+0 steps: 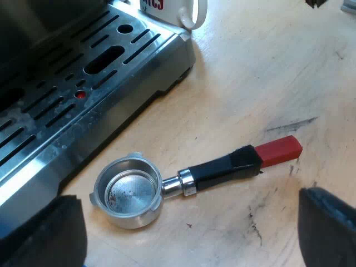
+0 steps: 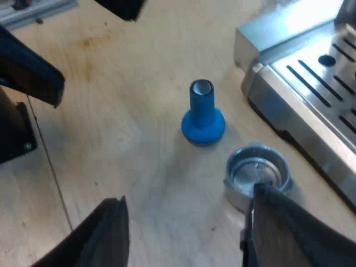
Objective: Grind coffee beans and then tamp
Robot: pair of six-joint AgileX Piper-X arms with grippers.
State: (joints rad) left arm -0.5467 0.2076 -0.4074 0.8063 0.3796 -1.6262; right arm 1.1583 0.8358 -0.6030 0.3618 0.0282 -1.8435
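The metal holder [image 1: 129,192] lies flat on the wooden table just off the espresso machine's drip tray [image 1: 83,83]. Its basket faces up with some dark specks inside, and its black handle [image 1: 222,169] ends in red [image 1: 279,151]. My left gripper [image 1: 189,245] hovers above it, open, with one finger on each side and nothing between them. The blue tamper [image 2: 203,115] stands upright on the table a short way from the holder's basket [image 2: 256,173]. My right gripper [image 2: 186,242] is open over the table near both. One of its fingers [image 2: 289,228] hides the basket's near rim and the handle.
A white mug [image 1: 186,11] with red lettering stands at the corner of the machine. The machine's steel drip tray [image 2: 317,83] runs close beside the basket. Black arm parts [image 2: 28,75] rise beyond the tamper. Bare wood [image 2: 128,150] lies around the tamper.
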